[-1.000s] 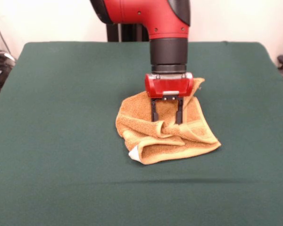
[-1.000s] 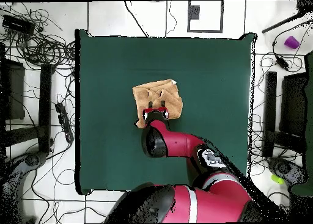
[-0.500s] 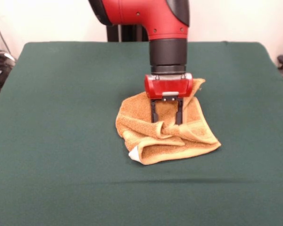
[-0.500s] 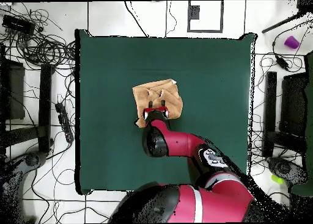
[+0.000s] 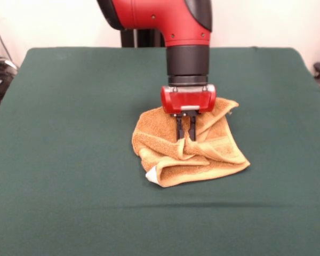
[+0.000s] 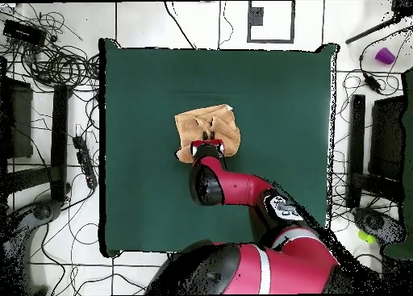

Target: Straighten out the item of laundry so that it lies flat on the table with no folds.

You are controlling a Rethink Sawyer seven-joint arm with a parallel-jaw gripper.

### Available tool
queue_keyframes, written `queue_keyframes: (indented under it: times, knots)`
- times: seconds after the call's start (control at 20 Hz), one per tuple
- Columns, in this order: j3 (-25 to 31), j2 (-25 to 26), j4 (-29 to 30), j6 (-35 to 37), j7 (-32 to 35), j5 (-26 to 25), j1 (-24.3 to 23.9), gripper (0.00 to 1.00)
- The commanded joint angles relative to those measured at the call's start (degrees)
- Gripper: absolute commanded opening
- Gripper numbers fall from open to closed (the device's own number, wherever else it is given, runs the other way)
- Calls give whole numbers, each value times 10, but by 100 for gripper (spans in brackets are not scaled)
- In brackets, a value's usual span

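The golden-orange towel (image 5: 202,152) lies crumpled in a folded heap near the middle of the dark green table (image 5: 69,133), its small white tag (image 5: 151,175) at the near left corner. My gripper (image 5: 185,137) points down at a slant into the heap, its two black fingers shut on a raised fold of the towel. Seen from overhead, the towel (image 6: 202,125) sits a little left of the table's (image 6: 282,99) centre, with the red gripper body (image 6: 203,151) over its lower edge and the fingers visible just beyond it.
Dark green cloth stretches well beyond the towel on every side. Cables and equipment (image 6: 48,51) crowd the floor around the table, off its edges.
The fingers, spread apart over the towel before, have closed together on a fold. The towel's right side has shifted slightly.
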Motion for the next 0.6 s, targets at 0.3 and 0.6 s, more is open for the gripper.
queue_keyframes:
  times: [0.3,0.6]
  knots:
    - [41,89,-48,113,77,26,11,0]
    - [55,71,-32,108,80,11,-2,0]
